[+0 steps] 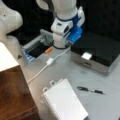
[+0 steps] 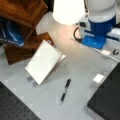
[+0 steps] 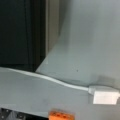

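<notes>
Right now the gripper hangs high beside the tray, just behind the cable plug; jaws hidden, can't tell. Best descend squarely over the plug.

arm: bent over table | hand: can't tell

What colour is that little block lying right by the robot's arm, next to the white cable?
Orange. The little block shows best in a front view, beside the white cable.
</notes>
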Controlling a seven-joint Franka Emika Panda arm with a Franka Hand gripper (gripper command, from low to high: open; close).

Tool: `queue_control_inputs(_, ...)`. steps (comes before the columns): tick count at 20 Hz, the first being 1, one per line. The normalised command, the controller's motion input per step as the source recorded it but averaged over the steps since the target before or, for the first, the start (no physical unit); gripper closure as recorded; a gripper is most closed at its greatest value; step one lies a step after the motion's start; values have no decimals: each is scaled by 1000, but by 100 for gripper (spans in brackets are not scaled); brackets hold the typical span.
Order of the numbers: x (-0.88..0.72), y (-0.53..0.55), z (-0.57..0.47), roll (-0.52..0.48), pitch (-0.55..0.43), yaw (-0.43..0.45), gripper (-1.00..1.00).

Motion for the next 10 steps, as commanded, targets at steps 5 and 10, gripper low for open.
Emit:
queue_control_inputs(5,340,-98,78,203,209,86,-100)
queue_control_inputs(10,308,-3,-121,409,114,16,-100)
